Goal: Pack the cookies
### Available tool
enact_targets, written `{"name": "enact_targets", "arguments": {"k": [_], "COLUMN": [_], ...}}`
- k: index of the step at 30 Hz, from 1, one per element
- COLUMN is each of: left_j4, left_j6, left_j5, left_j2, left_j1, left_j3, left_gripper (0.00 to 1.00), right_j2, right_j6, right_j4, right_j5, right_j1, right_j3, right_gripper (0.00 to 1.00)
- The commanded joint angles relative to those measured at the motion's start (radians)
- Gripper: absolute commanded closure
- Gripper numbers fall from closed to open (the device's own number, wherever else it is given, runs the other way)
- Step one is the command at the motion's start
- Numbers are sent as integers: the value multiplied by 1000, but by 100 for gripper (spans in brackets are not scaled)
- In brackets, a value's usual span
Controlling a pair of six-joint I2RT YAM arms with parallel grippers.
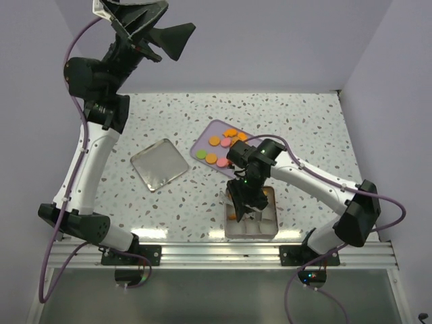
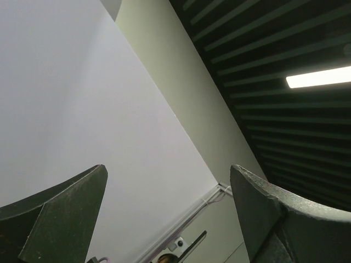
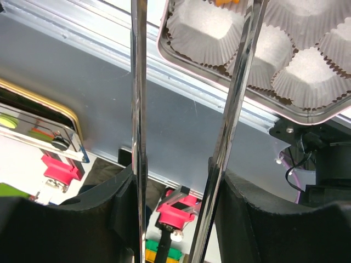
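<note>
The cookies (image 1: 214, 141), orange and pink discs, lie on the lilac tray (image 1: 210, 128) mid-table. The square metal tin (image 1: 271, 233) stands at the near edge and holds white paper cups (image 3: 307, 76). An orange cookie (image 1: 233, 217) shows in the tin's left side; an orange bit (image 3: 227, 2) also shows at the top edge of the right wrist view. My right gripper (image 1: 244, 206) hangs over the tin, and its long metal fingers (image 3: 139, 82) stand apart with nothing between them. My left gripper (image 1: 158, 30) is raised high at the back left, open and empty; its wrist view (image 2: 169, 181) shows only wall and ceiling.
A square metal lid (image 1: 159, 164) lies flat left of the tray. The aluminium rail (image 1: 223, 253) runs along the near edge, right below the tin. Purple walls close in the table on three sides.
</note>
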Motion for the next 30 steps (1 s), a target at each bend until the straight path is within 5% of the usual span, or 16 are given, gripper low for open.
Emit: {"name": "enact_targets", "arguments": {"k": [1,17,20,30], "left_j4": [105,138,-18,-80], "left_j6": [-40,-105,-14,216], "left_j5": [-9,38,76,135], "left_j2": [-12,21,-11,-424], "left_j1": [15,22,19,92], "left_j3": [-18,23,4,-812], "left_gripper": [0,0,0,0], "right_j2": [16,99,112,278], "right_j6": [-35,-72,-81,-155], "right_j4": [-92,-154,-169,-220], "right_j5": [7,16,21,54], "right_j1": [-14,-48,-63,-167], "right_j3": [47,235,283,515], "right_gripper": [49,49,49,50]}}
